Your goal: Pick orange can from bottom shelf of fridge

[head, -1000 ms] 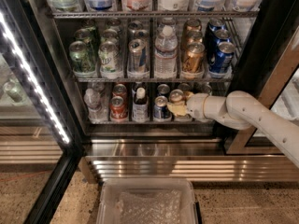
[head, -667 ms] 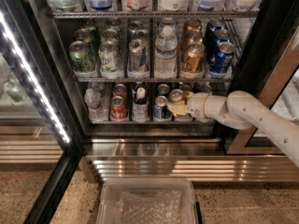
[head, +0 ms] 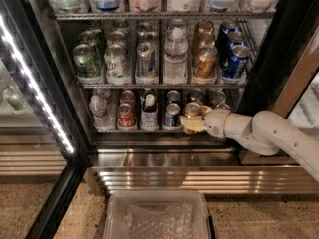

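Note:
The orange can (head: pixel 191 111) is at the front right of the bottom shelf (head: pixel 149 130) of the fridge (head: pixel 75 133), whose door is open. My gripper (head: pixel 197 119) reaches in from the right at can height. Its yellowish fingers (head: pixel 193 127) sit on either side of the can's body, closed on it. The can is upright and held over the rack's front edge. My white arm (head: pixel 269 132) runs out to the lower right.
On the bottom shelf stand a blue can (head: pixel 172 114), a dark bottle (head: pixel 149 112), a red can (head: pixel 124 115) and a clear bottle (head: pixel 98 111) to the left. More cans stand behind and on the rack above. A clear plastic bin (head: pixel 157 215) lies on the floor below.
The gripper and wrist have drawn back slightly with the orange can. The can is coming out of the shelf.

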You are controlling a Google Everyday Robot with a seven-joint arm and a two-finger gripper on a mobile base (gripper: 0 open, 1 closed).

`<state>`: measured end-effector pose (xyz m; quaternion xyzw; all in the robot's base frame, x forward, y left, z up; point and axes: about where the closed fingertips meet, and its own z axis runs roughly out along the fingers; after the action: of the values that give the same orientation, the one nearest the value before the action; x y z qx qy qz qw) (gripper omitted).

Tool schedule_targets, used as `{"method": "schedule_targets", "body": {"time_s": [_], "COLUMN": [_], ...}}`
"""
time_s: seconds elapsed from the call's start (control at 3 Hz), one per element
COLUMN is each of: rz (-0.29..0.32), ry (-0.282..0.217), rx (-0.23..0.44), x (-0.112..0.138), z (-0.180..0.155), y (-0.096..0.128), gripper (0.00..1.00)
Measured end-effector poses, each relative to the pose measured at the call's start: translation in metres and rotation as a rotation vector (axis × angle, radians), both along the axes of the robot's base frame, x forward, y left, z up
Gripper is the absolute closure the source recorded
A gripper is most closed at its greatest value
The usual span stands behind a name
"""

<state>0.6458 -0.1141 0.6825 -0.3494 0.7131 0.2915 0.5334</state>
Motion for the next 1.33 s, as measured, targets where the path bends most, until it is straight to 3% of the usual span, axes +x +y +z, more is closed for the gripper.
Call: {"method": "schedule_targets", "body": {"time_s": [0.33,1.0,1.33], "rz": [0.000,-0.054,-0.054], "ry": [0.000,0.027,0.027], "rx": [0.000,0.066,0.066], "x": [0.000,-0.054,-0.054], "z": [-0.003,0.006,0.006], "y": [0.000,-0.033,-0.033], "gripper": [1.00,1.00,1.00]}}
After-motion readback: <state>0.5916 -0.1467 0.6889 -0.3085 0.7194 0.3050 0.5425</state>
